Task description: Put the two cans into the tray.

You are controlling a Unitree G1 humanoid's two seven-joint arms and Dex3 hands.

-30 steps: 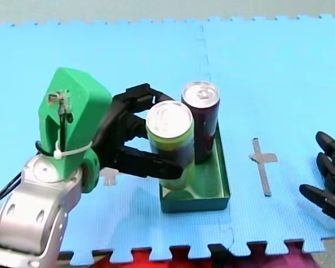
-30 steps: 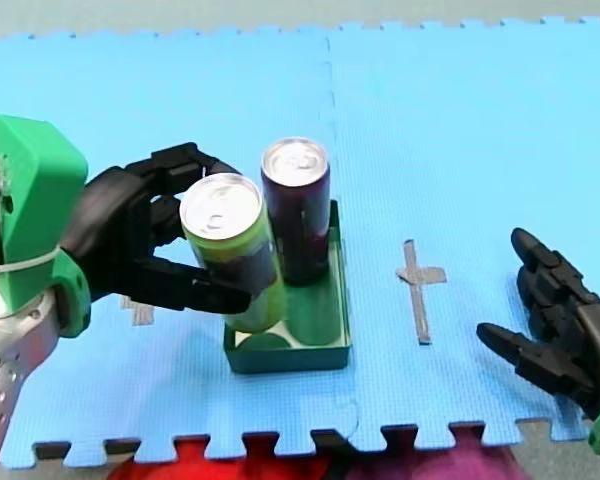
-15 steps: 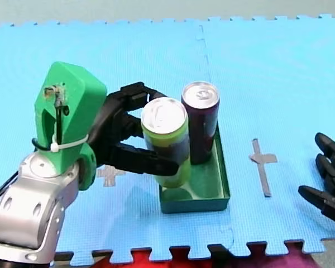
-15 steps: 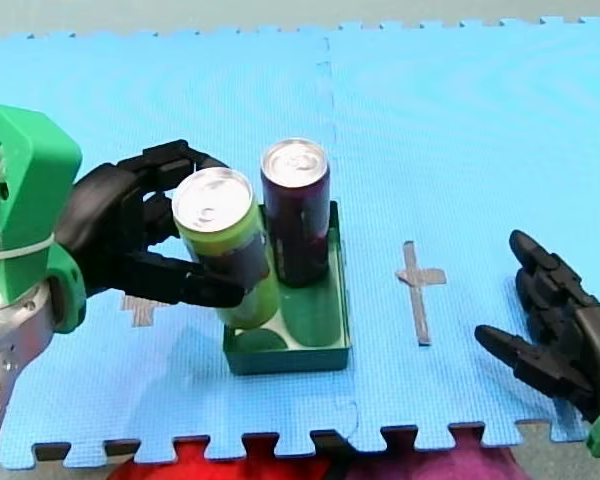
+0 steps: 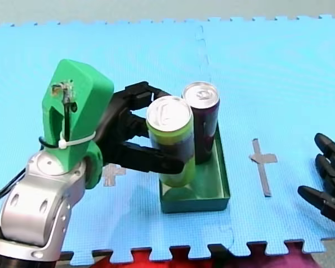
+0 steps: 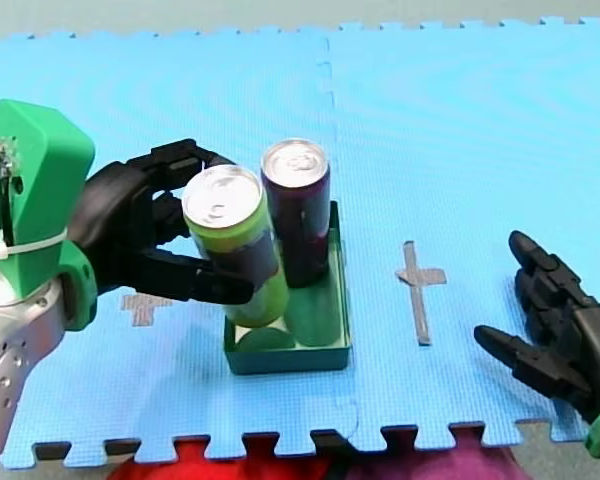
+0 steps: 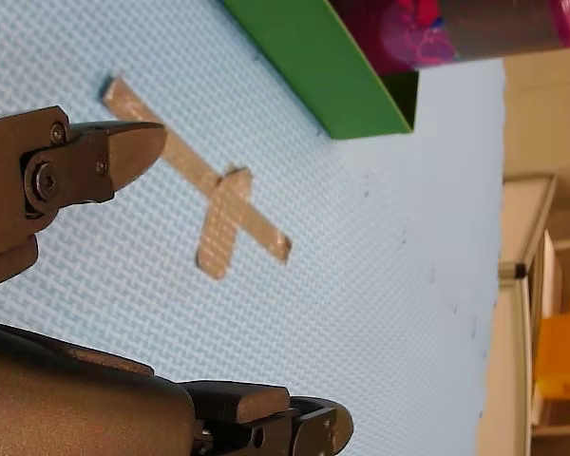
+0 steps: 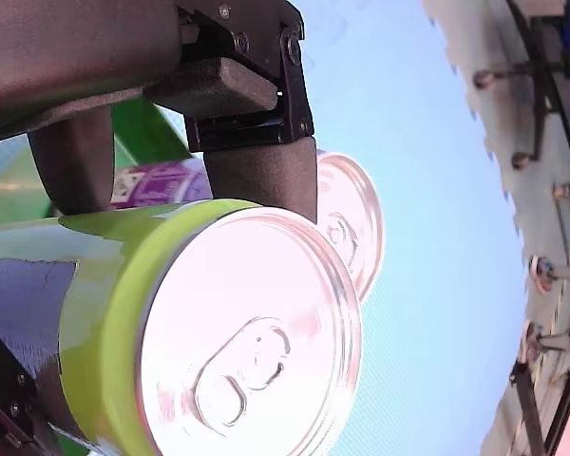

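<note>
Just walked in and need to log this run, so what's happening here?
The robot's left hand holds a lime-green drink can over the near end of the green tray, beside a dark purple can standing upright in it. Whether the green can has touched down is unclear. The right hand holds nothing, near the blue foam mat's right edge.

There's a lime can (image 5: 171, 133), purple can (image 5: 204, 120), green tray (image 5: 195, 204).

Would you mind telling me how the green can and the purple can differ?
The green can is gripped by the left hand; the purple can stands free in the tray. The green can leans slightly, the purple can is upright. The green can is nearer the robot. Both have silver tops. The right hand is at the mat's right edge.
</note>
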